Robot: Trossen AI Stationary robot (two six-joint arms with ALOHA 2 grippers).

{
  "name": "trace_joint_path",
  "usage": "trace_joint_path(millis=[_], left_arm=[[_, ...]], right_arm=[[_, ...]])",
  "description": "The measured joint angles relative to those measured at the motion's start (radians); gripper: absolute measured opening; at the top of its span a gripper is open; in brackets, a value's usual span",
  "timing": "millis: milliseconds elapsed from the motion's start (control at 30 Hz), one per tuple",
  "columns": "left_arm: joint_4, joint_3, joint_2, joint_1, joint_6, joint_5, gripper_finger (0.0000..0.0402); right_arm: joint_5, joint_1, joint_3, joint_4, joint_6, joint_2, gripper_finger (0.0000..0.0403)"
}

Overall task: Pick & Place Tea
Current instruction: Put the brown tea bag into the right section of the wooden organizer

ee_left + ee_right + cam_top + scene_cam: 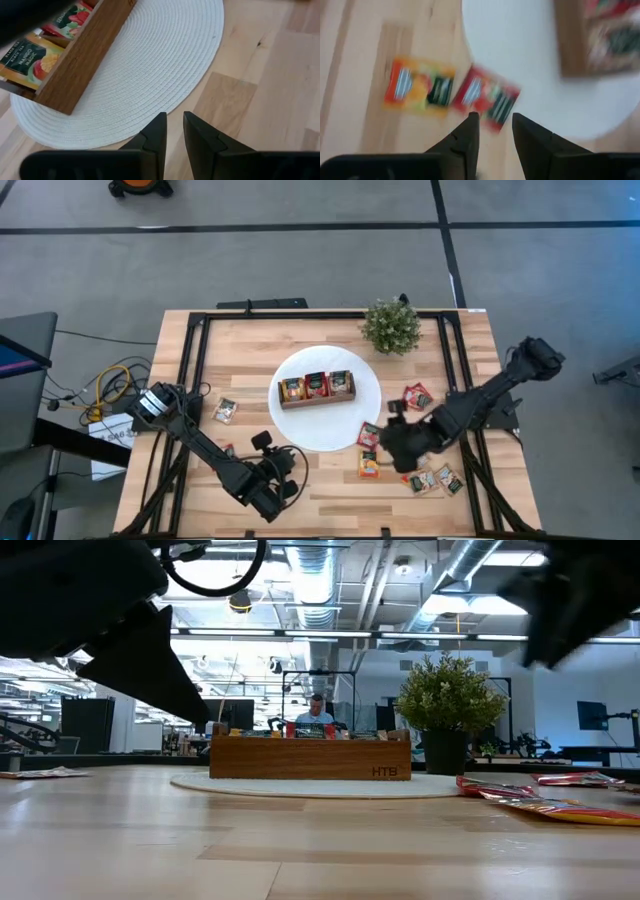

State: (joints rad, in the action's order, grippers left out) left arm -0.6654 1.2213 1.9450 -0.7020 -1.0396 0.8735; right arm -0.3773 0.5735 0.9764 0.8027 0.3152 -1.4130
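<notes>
1. Box (317, 389) sits on the disc (300, 430), frame centre.
2. Plant (391, 326) stands upper right of the disc.
3. Sachets (368, 465) lie right of the disc; 1 sachet (225, 410) lies left.

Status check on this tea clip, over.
Right gripper open, empty, above red sachet at mat edge. Left gripper empty, waiting near mat. Nothing blocking.

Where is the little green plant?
In the high view, the green plant stands at the table's far edge, right of centre, just beyond the white mat that holds the wooden box.
</notes>
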Motion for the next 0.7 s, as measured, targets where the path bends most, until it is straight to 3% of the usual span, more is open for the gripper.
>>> trace_joint_path(millis=[133, 300, 567, 700], left_arm=[[0.005, 0.000, 0.000, 0.000, 0.003, 0.003, 0.0057], [0.008, 0.000, 0.000, 0.000, 0.003, 0.003, 0.0057], [0.041, 0.000, 0.000, 0.002, 0.026, 0.003, 0.0057], [0.079, 0.000, 0.000, 0.002, 0.066, 0.003, 0.0057]], right_arm=[[0.034, 0.043, -0.060, 0.041, 0.163, 0.025, 0.0116], [0.151, 0.019, -0.209, -0.002, 0.270, 0.116, 0.0151], [0.490, -0.163, -0.454, -0.218, 0.403, 0.228, 0.0223], [0.572, -0.239, -0.538, -0.368, 0.403, 0.231, 0.0247]])
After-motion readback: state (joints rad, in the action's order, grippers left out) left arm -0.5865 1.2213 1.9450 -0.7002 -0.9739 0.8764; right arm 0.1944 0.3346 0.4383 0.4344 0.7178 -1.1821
